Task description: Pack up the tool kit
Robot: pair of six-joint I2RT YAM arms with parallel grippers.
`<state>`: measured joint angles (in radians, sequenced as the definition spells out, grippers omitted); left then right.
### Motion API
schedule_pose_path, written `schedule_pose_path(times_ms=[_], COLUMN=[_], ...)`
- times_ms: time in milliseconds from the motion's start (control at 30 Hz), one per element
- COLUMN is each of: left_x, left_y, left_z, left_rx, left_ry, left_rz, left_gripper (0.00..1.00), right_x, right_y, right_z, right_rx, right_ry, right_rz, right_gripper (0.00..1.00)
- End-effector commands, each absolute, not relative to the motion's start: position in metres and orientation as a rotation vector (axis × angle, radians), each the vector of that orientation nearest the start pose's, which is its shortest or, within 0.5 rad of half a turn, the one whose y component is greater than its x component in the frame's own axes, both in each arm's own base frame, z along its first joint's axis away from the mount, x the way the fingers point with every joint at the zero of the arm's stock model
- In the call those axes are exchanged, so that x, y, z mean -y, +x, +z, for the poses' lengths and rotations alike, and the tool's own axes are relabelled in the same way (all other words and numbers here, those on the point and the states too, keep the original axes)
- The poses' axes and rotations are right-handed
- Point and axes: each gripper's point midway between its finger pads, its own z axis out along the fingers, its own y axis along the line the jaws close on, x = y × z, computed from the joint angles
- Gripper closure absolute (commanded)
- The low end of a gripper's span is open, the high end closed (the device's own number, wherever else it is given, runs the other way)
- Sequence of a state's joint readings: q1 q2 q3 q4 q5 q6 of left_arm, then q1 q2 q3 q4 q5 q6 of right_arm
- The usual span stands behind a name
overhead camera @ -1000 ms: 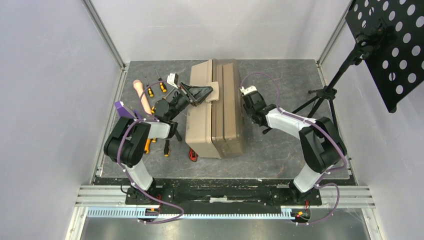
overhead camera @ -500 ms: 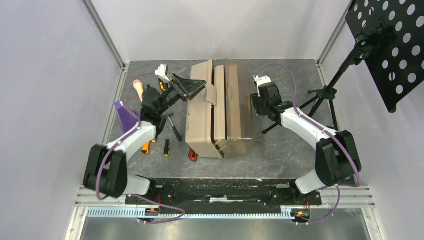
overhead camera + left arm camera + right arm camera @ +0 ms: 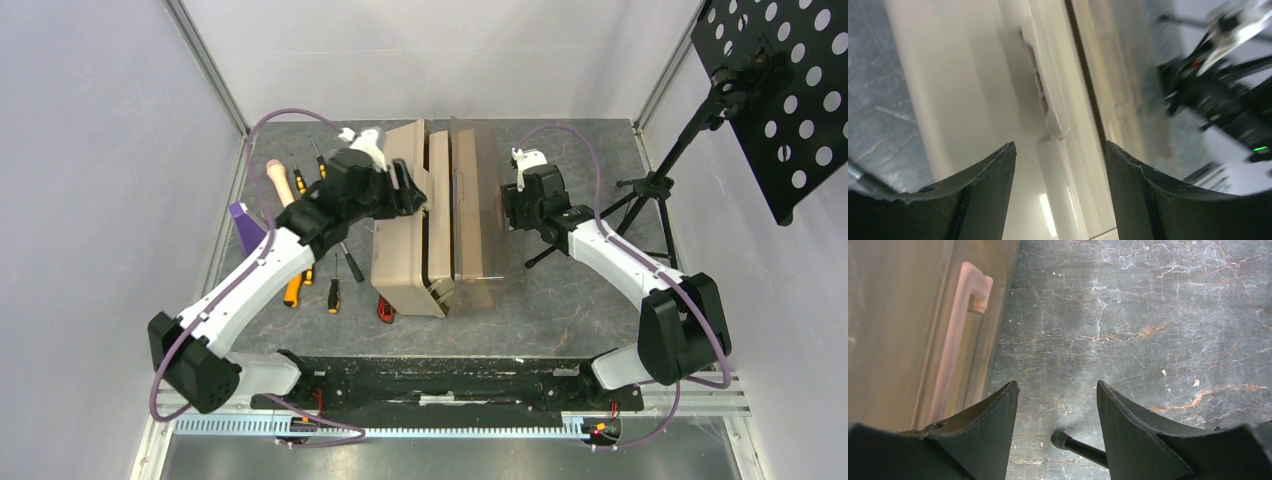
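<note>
so far the toolbox [image 3: 420, 250] is sitting mid-table between the two arms, with its right-hand tray [image 3: 478, 210] standing split from the middle section. opening seems to be under way while packing is not yet begun: the screwdrivers [image 3: 333, 295] and the knife [image 3: 385, 311] are lying on the table [image 3: 560, 300] just left of the box, none inside as far as the top view is showing. the left gripper [image 3: 408, 190] is hovering over the box's left half, fingers apart and holding nothing. the right gripper [image 3: 507, 208] is waiting just beside the tray's outer wall, likewise spread and empty. the left wrist view is adding a blurred close look at the pale handle [image 3: 1050, 115] lying between its fingers. the right wrist view is showing a pinkish bar [image 3: 965, 315] on the box's side and a tripod foot [image 3: 1078, 447], while the tools are appearing mostly from above.
</note>
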<state>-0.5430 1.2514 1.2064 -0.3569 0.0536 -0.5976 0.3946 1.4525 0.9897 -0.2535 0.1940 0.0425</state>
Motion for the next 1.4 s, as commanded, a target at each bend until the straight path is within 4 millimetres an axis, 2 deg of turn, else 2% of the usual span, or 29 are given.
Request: schedule_pose_path(times_ms=[0,200,267,400,600,733,833,1000,1200,1333,1367], left_x=[0.222,0.235,0.235,0.228,0.226,0.229,0.231,0.235,0.240,0.244,0.245], left_y=[0.302,0.277,0.272,0.271,0.275,0.276,0.277,0.279,0.279,0.280,0.279], left_z=[0.252,0.247,0.245,0.236,0.225,0.226,0.228,0.232,0.231,0.231,0.231], left_rx=[-2.224,-2.251,-2.247,-2.243,-2.244,-2.242,-2.237,-2.225,-2.230,-2.230,-2.231], left_ry=[0.162,0.255,0.274,0.271,0.257,0.222,0.206,0.181,0.176,0.165,0.163], left_rz=[-0.372,-0.174,-0.052,0.160,0.263,0.246,0.224,0.184,0.158,0.128,0.118], left_gripper=[0.28,0.25,0.25,0.25,0.33,0.47,0.55,0.61,0.64,0.68,0.69], right_x=[-0.133,-0.135,-0.136,-0.139,-0.135,-0.124,-0.123,-0.129,-0.153,-0.175,-0.180], right_y=[0.375,0.374,0.374,0.372,0.369,0.366,0.361,0.350,0.333,0.321,0.320], right_z=[0.141,0.141,0.142,0.146,0.161,0.180,0.194,0.214,0.245,0.259,0.259], right_rx=[-2.196,-2.193,-2.190,-2.182,-2.143,-2.103,-2.072,-2.031,-2.002,-1.994,-1.997], right_ry=[-0.307,-0.312,-0.310,-0.312,-0.282,-0.236,-0.221,-0.191,-0.204,-0.244,-0.247], right_rz=[0.081,0.098,0.109,0.131,0.130,0.095,0.117,0.204,0.379,0.383,0.392], right_gripper=[0.38,0.38,0.37,0.37,0.34,0.29,0.26,0.22,0.22,0.20,0.17])
